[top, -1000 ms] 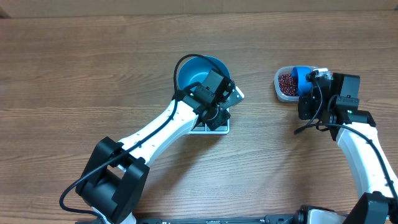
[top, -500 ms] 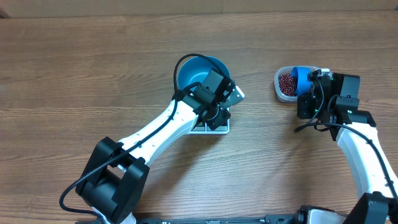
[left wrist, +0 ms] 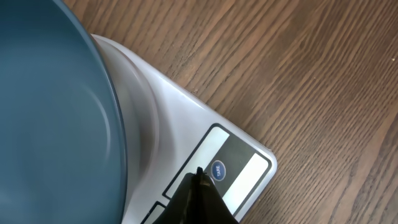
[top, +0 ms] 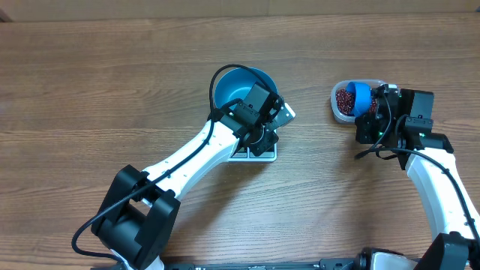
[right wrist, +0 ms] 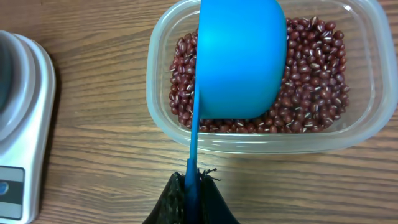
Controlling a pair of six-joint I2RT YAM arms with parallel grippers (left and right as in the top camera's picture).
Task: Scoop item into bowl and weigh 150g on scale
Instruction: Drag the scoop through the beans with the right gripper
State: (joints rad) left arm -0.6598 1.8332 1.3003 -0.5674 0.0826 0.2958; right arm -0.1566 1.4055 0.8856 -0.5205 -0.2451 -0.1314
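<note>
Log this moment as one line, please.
left gripper shut, tip beside scale button | right gripper shut on scoop over beans in tub | bowl on scale

Blue bowl [top: 234, 84] upright on white scale [left wrist: 186, 118], display panel at 5 o'clock. Red-brown beans [right wrist: 311, 81] heaped at bowl's 3 o'clock, well apart.

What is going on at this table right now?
The right gripper is shut on the handle of a small blue scoop, held tilted over the red beans in the clear tub. The left gripper, shut, points its tips at the round button on the panel of the scale. The blue bowl sits on that scale; no beans show in its visible part.
</note>
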